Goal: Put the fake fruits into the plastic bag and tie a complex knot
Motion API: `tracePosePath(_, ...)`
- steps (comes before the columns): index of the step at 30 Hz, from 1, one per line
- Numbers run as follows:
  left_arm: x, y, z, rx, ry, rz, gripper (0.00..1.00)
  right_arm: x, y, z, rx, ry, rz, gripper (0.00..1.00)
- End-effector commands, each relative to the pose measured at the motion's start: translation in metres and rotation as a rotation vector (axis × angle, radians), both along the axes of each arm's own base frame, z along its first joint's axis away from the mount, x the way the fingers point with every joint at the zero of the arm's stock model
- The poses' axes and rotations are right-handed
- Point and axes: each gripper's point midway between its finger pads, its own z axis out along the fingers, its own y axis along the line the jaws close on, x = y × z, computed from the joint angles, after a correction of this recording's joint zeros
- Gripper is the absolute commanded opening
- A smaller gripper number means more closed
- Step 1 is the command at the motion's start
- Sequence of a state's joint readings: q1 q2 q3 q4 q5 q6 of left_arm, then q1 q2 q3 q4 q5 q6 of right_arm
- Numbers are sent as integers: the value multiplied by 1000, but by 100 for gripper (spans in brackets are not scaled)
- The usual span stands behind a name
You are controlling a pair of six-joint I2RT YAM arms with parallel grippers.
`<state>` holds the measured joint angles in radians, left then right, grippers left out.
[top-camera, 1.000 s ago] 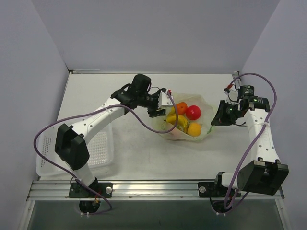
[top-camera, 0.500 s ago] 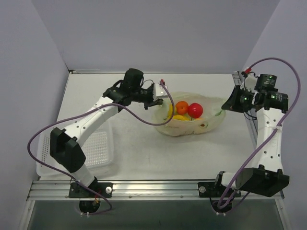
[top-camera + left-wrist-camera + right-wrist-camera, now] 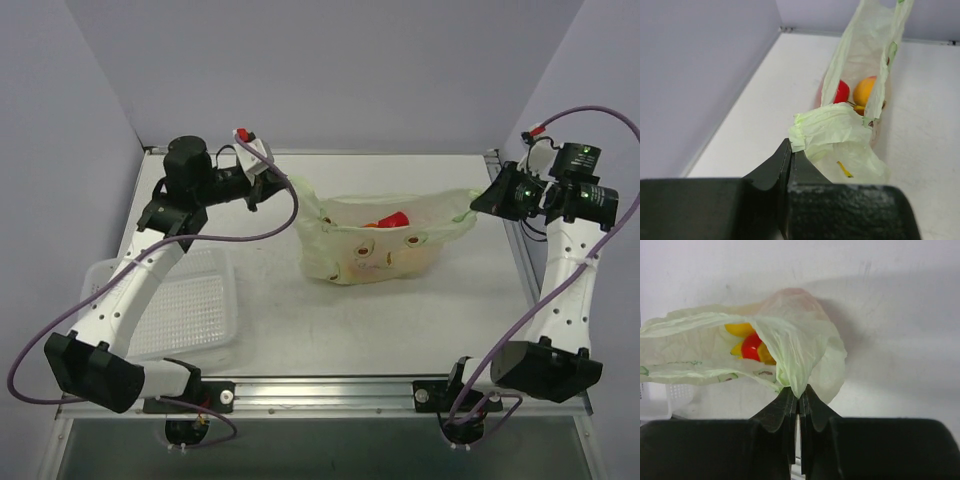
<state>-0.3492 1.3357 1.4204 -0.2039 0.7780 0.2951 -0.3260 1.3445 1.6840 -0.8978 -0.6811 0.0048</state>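
Tightly on bag (image 3: 335, 250): left gripper (image 3: 790, 148), right gripper (image 3: 799, 393)

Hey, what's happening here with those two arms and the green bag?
Two robot arms hold a pale green plastic bag stretched between them. The left gripper is shut on one edge of the bag's mouth, the right gripper on the opposite edge. The fruits sit inside the bag. No knot is tied yet. A white basket stands beside the left arm.

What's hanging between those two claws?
The pale green plastic bag, fake fruits inside, stretched from left gripper to right gripper; the top view shows it.
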Motion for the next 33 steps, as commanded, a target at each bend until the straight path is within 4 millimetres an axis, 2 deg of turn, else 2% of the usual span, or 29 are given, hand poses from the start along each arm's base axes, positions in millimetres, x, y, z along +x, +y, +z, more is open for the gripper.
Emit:
tracePosePath(1, -11, 4, -50, 45, 87, -12, 0, -9, 10, -42, 45, 103, 51, 0)
tracePosePath(2, -11, 8, -54, 54, 82, 3, 0, -13, 14, -55, 49, 131, 66, 0)
tracePosePath(3, -9, 12, -64, 79, 75, 18, 0, -14, 14, -57, 50, 133, 69, 0)
tracePosePath(5, -5, 17, -64, 85, 65, 35, 0, -13, 17, -54, 52, 124, 78, 0)
tracePosePath(8, 5, 25, -50, 62, 73, 54, 0, -7, 18, -34, 59, 79, 73, 0)
tracePosePath(9, 7, 29, -47, 55, 81, 65, 0, -5, 21, -20, 66, 46, 81, 0)
tracePosePath(11, 12, 31, -29, 38, 38, 82, 0, -4, 25, -7, 81, 20, 80, 0)
tracePosePath(13, 15, 39, -8, -17, 21, 111, 0, -6, 32, 15, 91, -37, 102, 0)
tracePosePath(14, 13, 40, 13, -48, -20, 94, 0, -8, 35, 26, 90, -67, 110, 0)
tracePosePath(17, 4, 41, 37, -85, -17, 63, 0, -14, 37, 48, 71, -135, 114, 0)
tracePosePath(19, 2, 42, 35, -76, -18, 56, 0, -15, 38, 43, 68, -124, 116, 0)
tracePosePath(22, 4, 44, 3, -22, 29, 69, 0, -14, 37, 26, 64, -80, 115, 0)
tracePosePath(23, 5, 46, -7, -9, 49, 79, 0, -16, 38, 13, 74, -48, 118, 0)
tracePosePath(24, 7, 47, -24, 17, 67, 84, 0, -17, 41, 9, 78, -39, 126, 0)
tracePosePath(25, 7, 48, -30, 31, 73, 85, 6, -17, 43, 6, 77, -37, 132, 0)
tracePosePath(26, 7, 49, -35, 39, 81, 88, 23, -18, 47, -1, 75, -18, 142, 0)
tracePosePath(28, 9, 52, -32, 51, 66, 101, 43, -19, 50, -2, 68, -18, 151, 0)
tracePosePath(29, 7, 52, -29, 54, 68, 105, 58, -19, 51, -3, 69, -17, 152, 0)
tracePosePath(30, 8, 55, -16, 60, 28, 117, 65, -19, 54, 0, 72, -22, 158, 0)
tracePosePath(33, 6, 59, -2, 77, 5, 141, 81, -19, 59, 4, 83, -28, 164, 0)
